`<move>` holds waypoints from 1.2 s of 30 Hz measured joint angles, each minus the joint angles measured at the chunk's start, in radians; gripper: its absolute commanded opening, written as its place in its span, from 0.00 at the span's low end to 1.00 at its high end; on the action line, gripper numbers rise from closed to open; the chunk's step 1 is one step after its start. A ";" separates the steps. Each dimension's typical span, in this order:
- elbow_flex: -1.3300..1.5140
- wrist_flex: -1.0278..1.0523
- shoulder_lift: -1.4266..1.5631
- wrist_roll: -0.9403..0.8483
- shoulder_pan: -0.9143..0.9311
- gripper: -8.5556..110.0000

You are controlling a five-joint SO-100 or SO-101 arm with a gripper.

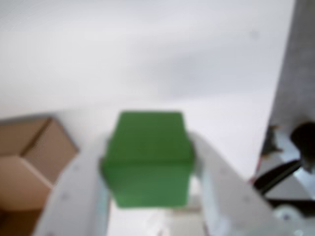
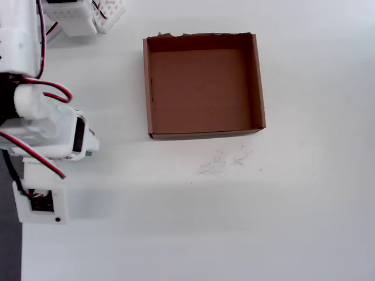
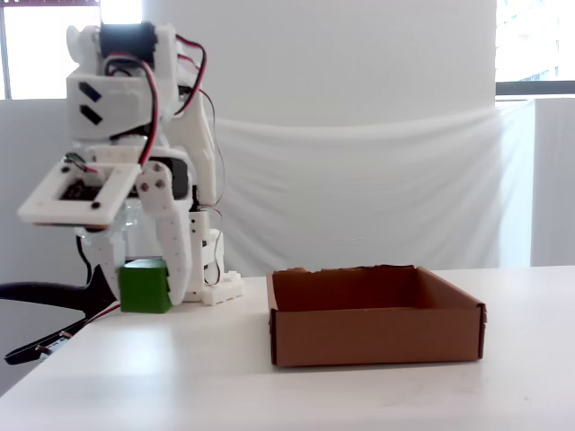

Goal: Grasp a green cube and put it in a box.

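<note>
Green cube (image 3: pixel 144 285) clamped in my end effector (image 1: pixel 147 164), held just above the white surface (image 3: pixel 269 395), well left of the empty cardboard box (image 3: pixel 377 337) in the fixed view. White drape (image 3: pixel 377 189) behind; bright windows at upper corners.

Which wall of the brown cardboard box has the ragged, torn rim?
In the overhead view, the top wall of the shallow brown cardboard box; its rim is jagged, while the other three walls have straight edges.
</note>
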 measured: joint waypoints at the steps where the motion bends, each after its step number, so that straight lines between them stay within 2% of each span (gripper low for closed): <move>1: 0.000 0.008 0.017 0.020 -0.034 0.20; 4: 0.002 0.009 0.107 0.166 -0.144 0.20; 10: 0.049 -0.006 0.195 0.310 -0.296 0.21; 16: 0.209 -0.124 0.308 0.419 -0.453 0.21; 28: 0.526 -0.359 0.374 0.431 -0.640 0.23; 36: 0.555 -0.383 0.316 0.431 -0.693 0.23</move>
